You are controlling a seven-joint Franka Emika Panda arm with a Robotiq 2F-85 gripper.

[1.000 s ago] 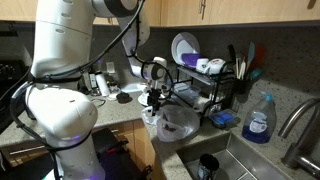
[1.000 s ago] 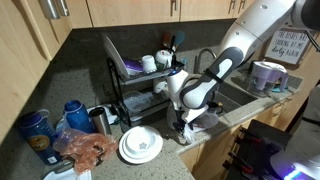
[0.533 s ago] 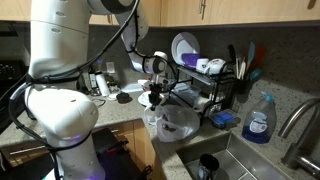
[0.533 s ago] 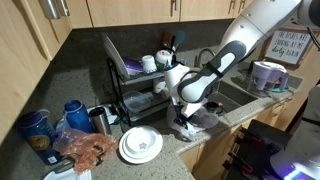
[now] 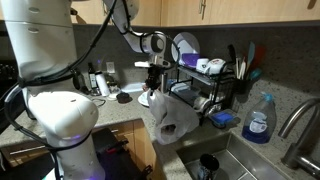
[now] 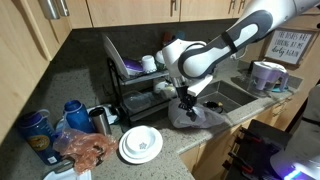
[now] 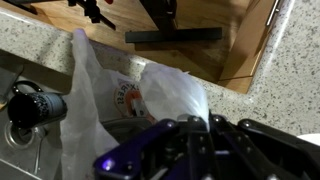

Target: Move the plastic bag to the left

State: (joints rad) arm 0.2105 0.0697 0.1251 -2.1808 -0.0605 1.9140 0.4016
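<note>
Robot arm, white and bulky (image 5: 58, 95), bent over from beside the wooden cabinets toward the front of the counter. Speckled grey stone countertop (image 6: 80, 75) wrapping the corner under those cabinets. Black wire dish rack (image 6: 128, 88) standing on it just beside the sink, loaded with white plates and cups.

Thin translucent plastic bag with an orange print (image 5: 165, 118), hanging below the dark gripper (image 5: 155, 88), in front of the dish rack and at the counter's front edge next to the sink. In an exterior view, bag (image 6: 197, 115) slumped low under the gripper (image 6: 186, 100), lower end down at counter level; contact with the stone not clear. In the wrist view, crumpled film (image 7: 165, 95) trailing away from the gripper (image 7: 200, 128) over the counter edge.

Stack of white round plates (image 6: 140, 146) on the countertop near the rack, apart from the bag. Clear bottle of blue liquid (image 5: 259, 120) at the far side of the sink, well apart from the bag. Fingers pinched together on the bag's gathered top.
</note>
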